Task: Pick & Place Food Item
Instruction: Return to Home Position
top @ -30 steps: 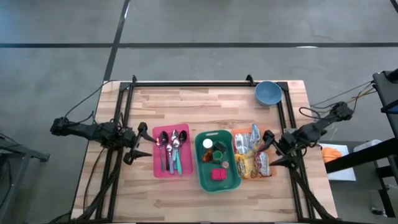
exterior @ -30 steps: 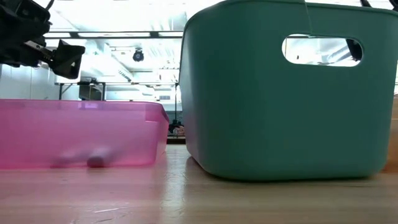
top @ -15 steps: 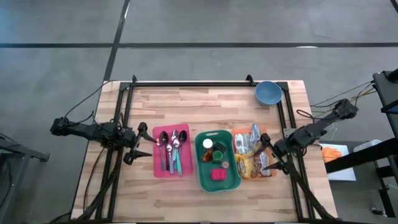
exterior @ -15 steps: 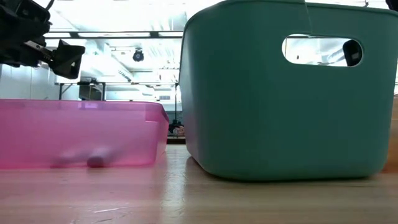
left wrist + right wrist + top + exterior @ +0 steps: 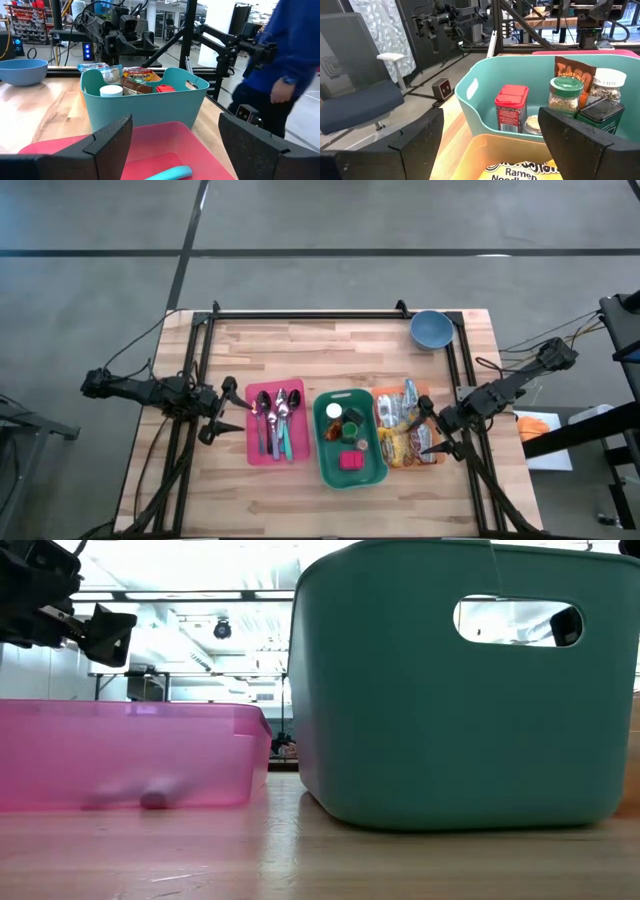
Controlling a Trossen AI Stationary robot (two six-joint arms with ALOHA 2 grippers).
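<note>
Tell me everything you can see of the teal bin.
The teal bin looks like smooth plastic, rounded-rectangular, with an oval handle cutout in its end wall. It stands upright mid-table between the pink bin and an orange bin, apart from the pink one, holding a red tin, jars and a packet.

Side by side on the table (image 5: 330,350): spoons (image 5: 275,420) in the left bin (image 5: 300,428), jars (image 5: 345,430) in the middle bin (image 5: 320,442), packets (image 5: 405,432) in the right tray (image 5: 388,392). A bowl (image 5: 430,329) sits behind the tray.
</note>
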